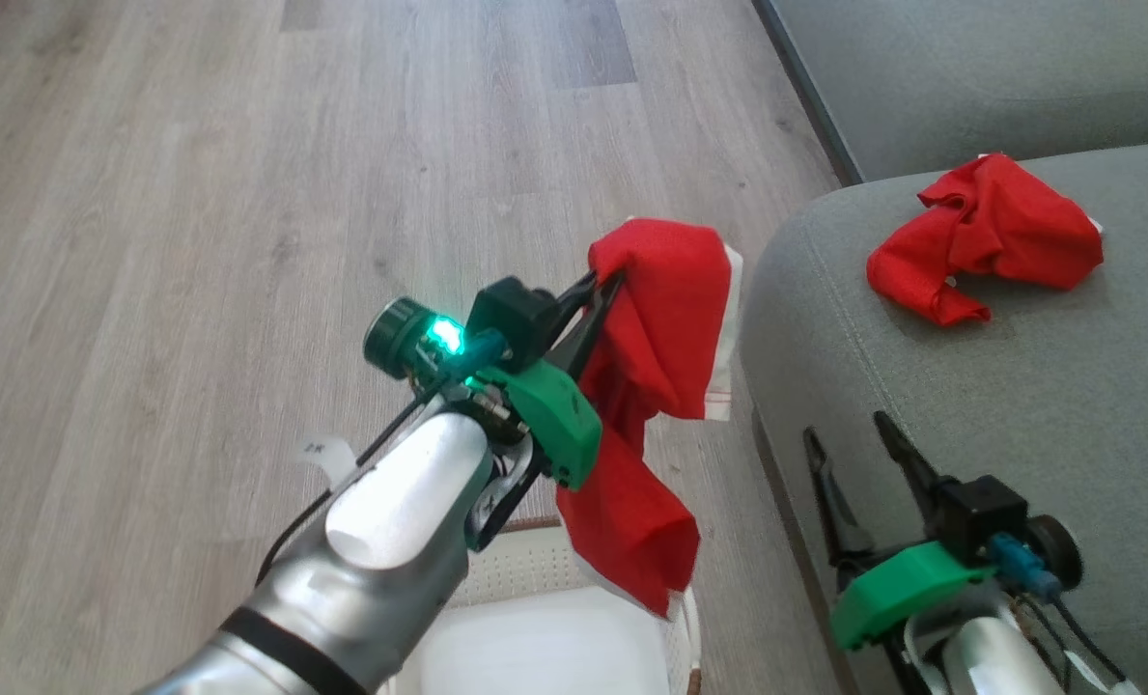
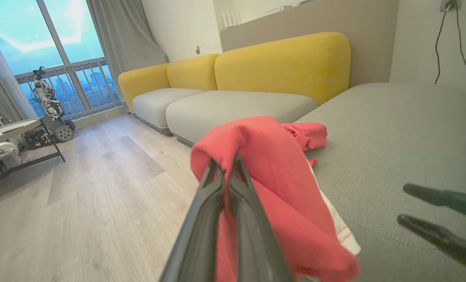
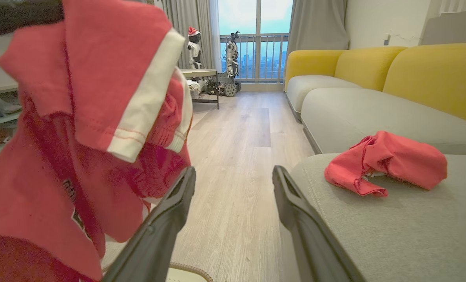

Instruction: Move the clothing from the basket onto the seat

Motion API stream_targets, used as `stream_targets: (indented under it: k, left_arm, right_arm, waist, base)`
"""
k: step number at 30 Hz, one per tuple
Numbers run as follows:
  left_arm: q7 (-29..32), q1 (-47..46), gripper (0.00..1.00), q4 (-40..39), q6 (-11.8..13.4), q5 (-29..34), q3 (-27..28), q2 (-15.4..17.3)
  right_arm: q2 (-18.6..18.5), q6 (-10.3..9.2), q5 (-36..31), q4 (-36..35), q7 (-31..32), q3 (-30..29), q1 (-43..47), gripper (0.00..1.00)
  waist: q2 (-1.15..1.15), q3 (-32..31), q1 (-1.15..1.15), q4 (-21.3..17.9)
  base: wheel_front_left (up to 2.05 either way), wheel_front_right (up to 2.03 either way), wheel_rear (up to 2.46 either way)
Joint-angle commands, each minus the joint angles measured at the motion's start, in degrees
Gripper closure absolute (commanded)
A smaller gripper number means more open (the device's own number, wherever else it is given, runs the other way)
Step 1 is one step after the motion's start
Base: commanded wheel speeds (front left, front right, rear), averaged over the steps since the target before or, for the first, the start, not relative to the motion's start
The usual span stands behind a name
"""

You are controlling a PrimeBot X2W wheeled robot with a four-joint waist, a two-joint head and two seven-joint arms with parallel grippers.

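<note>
My left gripper (image 1: 607, 285) is shut on a red garment with white trim (image 1: 665, 328), which hangs in the air above the cream basket (image 1: 525, 569) and just left of the grey-green seat (image 1: 1018, 386). The left wrist view shows the fingers (image 2: 217, 184) pinched into the held garment (image 2: 280, 176); it drapes large at the left of the right wrist view (image 3: 80, 117). A second red garment (image 1: 984, 236) lies crumpled on the seat (image 3: 393, 219). My right gripper (image 1: 849, 434) stands open over the seat's front edge, holding nothing; its fingers (image 3: 170, 211) are spread apart.
Wooden floor (image 1: 245, 193) spreads to the left and ahead. Another grey cushion (image 1: 969, 68) lies beyond the seat, with yellow sofa backs (image 2: 280, 62) behind. A table (image 3: 199, 74) and other robots stand by the far window.
</note>
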Motion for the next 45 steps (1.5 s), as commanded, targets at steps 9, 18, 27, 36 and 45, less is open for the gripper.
stream_targets:
  k: [9,18,27,36,45]
  left_arm:
    - [0.9,-6.61,1.0,-2.87,1.47,-3.46,-0.46,0.53]
    - [0.83,-8.2,1.0,-1.08,2.66,-5.9,-3.38,0.53]
    - [0.77,-9.61,1.0,-3.09,4.19,-8.97,-7.5,0.53]
    - [0.31,-10.77,1.0,-5.85,5.79,-12.12,-11.05,0.53]
    - [-0.55,-11.02,1.0,-6.2,7.02,-14.5,-12.49,0.53]
  right_arm:
    - [0.19,-0.02,2.47,-1.17,-0.38,7.44,-2.73,0.0]
    - [0.19,-0.02,7.66,-1.04,-0.38,17.05,-5.11,0.0]
    - [0.19,-0.02,9.73,2.78,-0.38,21.65,-12.34,0.0]
    - [0.19,-0.02,11.27,10.01,-0.38,23.39,-19.04,0.0]
    - [0.19,-0.02,10.41,12.85,-0.38,20.83,-21.57,1.0]
  waist:
    - [-0.01,-0.83,0.01,-0.48]
    - [-0.01,-0.6,0.01,-0.27]
    - [-0.01,0.19,0.01,0.53]
    - [-0.01,0.89,0.01,1.54]
    - [-0.01,1.67,0.01,2.0]
  base:
    - [0.0,0.0,0.0]
    - [0.0,0.0,0.0]
    - [0.0,0.0,0.0]
    - [0.0,0.0,0.0]
    - [0.0,0.0,0.0]
